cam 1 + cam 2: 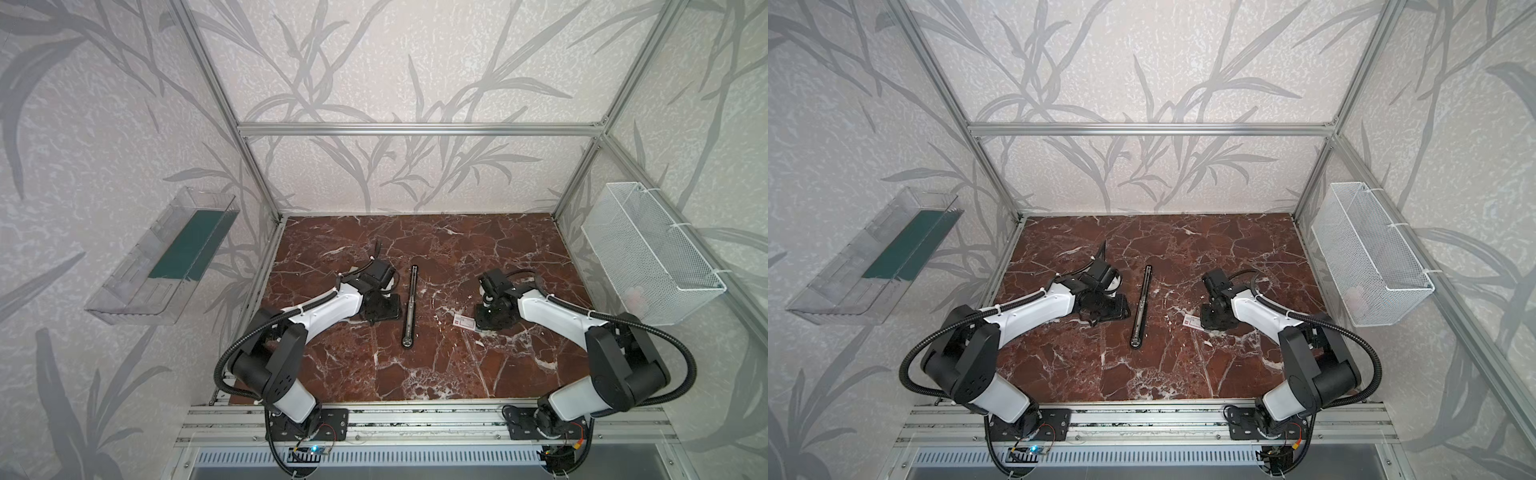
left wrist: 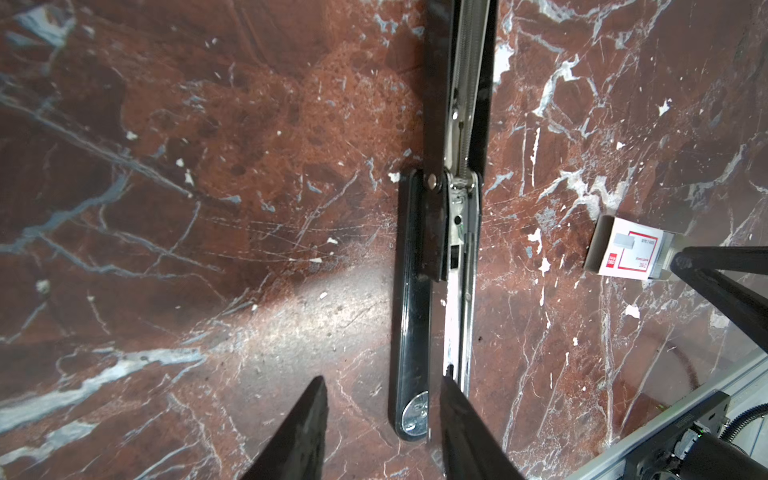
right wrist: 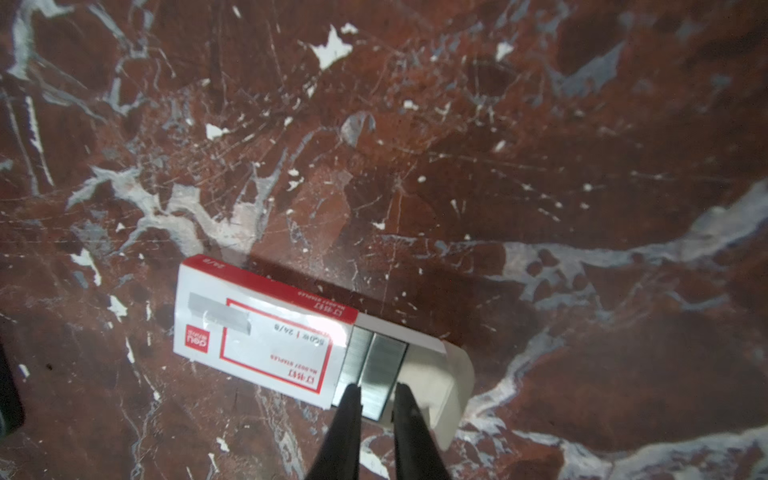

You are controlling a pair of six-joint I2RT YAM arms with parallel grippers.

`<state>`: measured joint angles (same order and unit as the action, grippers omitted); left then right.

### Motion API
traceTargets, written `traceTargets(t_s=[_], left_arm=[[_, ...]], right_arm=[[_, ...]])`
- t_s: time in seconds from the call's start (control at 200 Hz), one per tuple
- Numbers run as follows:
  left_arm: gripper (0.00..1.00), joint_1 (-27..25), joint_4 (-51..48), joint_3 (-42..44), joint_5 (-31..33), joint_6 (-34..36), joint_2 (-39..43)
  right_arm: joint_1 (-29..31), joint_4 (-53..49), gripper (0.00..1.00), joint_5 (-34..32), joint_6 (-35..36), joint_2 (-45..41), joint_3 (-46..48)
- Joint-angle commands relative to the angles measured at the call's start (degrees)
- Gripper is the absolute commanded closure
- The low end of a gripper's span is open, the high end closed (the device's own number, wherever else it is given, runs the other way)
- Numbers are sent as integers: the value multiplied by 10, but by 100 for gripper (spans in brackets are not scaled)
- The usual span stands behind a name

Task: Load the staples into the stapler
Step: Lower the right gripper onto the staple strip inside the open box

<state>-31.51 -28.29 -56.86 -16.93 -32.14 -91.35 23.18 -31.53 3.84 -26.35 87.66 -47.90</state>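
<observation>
The black stapler (image 1: 411,305) (image 1: 1142,305) lies folded open flat mid-table in both top views, its silver rail (image 2: 457,324) bare. My left gripper (image 2: 382,415) is open around the stapler's anvil end; one finger (image 2: 461,424) stands by the rail, the other clear of the base. The white and red box (image 3: 257,332) (image 1: 464,322) lies to the right with its tray slid out. Silvery staples (image 3: 376,365) lie in that tray. My right gripper (image 3: 378,401) has its fingers tight against both sides of one strip, which still rests in the tray.
A white wire basket (image 1: 648,253) hangs on the right wall and a clear plastic tray (image 1: 166,257) on the left wall. Aluminium frame posts edge the red marble table (image 1: 457,374). The right arm's finger (image 2: 727,282) shows beside the box in the left wrist view.
</observation>
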Motion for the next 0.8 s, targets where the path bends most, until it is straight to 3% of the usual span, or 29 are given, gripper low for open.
traceTargets(t_s=[0.0,0.795], left_arm=[[54,2,-5,3,6,-7,14],[55,4,-4,0,-1,-7,10]], right_arm=[[-6,4,84,-8,-1,12,-1],[-36,-5,95,-30,-16,-16,32]])
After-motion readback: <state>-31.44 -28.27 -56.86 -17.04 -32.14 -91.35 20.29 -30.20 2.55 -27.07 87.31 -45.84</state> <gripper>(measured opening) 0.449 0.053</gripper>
